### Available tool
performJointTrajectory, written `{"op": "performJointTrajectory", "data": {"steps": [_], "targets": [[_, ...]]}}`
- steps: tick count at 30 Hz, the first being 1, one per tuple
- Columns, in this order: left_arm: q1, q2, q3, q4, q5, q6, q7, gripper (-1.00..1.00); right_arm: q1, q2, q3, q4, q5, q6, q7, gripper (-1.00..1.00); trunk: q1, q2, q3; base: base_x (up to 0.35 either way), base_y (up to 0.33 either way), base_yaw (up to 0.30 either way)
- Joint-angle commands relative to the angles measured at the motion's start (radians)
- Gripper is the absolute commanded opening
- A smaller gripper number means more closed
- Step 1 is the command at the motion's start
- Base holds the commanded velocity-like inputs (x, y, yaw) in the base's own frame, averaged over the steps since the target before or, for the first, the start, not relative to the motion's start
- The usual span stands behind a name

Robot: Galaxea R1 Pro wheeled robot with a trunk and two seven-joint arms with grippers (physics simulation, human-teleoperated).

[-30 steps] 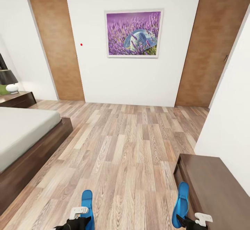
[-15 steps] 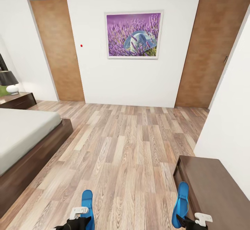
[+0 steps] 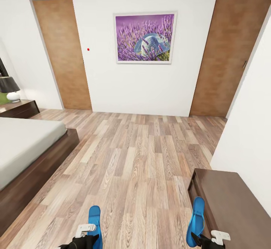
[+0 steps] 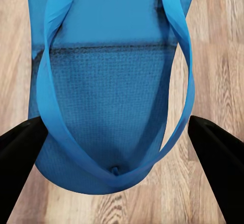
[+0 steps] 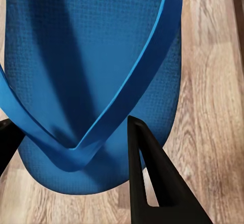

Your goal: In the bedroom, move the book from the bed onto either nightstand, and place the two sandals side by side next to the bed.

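Both blue sandals are carried low over the wood floor. My left gripper (image 3: 91, 237) is shut on one sandal (image 3: 95, 218); in the left wrist view that sandal (image 4: 114, 82) lies strap-up between the black fingers (image 4: 19, 163). My right gripper (image 3: 202, 238) is shut on the other sandal (image 3: 197, 219), seen close up as a blue sole (image 5: 96, 56) with one finger (image 5: 152, 188) across its edge. The bed (image 3: 22, 143) stands ahead at the left. Behind it is a nightstand (image 3: 19, 108) with a black-shaded lamp (image 3: 9, 88). The book is out of view.
A dark brown bench (image 3: 229, 204) stands close at the right against a white wall (image 3: 252, 136). Wood-plank floor (image 3: 139, 158) stretches ahead to the far wall with two brown doors (image 3: 62, 53) and a lavender picture (image 3: 145, 37).
The whole view has shifted very slightly with the camera, then held still. Both grippers keep their hold on the sandals.
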Motion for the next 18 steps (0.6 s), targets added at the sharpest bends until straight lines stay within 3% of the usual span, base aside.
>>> {"op": "performJointTrajectory", "data": {"steps": [1,18], "targets": [[-0.001,0.0,-0.008,0.001,0.008,-0.004,-0.003,-1.0,-0.001,0.0,-0.003,0.001,-0.003,-0.001,0.006,-1.0,0.0,0.0,-0.001,0.169,0.0,0.0],[-0.001,0.0,-0.008,0.001,0.008,-0.004,-0.003,-1.0,-0.001,0.0,-0.003,0.003,-0.003,-0.001,0.006,-1.0,0.0,0.0,-0.001,0.278,0.0,0.0]]}}
